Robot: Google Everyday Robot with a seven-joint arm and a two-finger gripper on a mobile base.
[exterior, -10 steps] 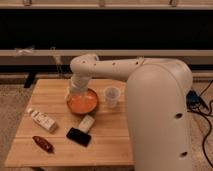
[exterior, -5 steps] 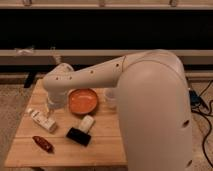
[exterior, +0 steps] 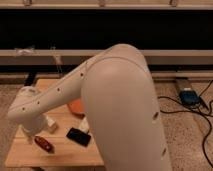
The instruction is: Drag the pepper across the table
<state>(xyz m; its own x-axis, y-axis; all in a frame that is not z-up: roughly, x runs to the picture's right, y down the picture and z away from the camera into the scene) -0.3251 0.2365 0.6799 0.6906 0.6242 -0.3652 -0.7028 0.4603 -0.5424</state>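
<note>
The pepper is a small dark red chili lying near the front left of the light wooden table. My white arm reaches left across the table and hides much of its top. My gripper hangs below the arm's end, just above and left of the pepper; whether it touches the pepper cannot be told.
A flat black rectangular object lies right of the pepper. A white bottle lies behind the pepper. Part of an orange bowl shows under the arm. Cables and a blue device lie on the floor at the right.
The arm has swung left and forward over the table, from above the orange bowl to the front left by the pepper. It now covers more of the table. The pepper has not moved.
</note>
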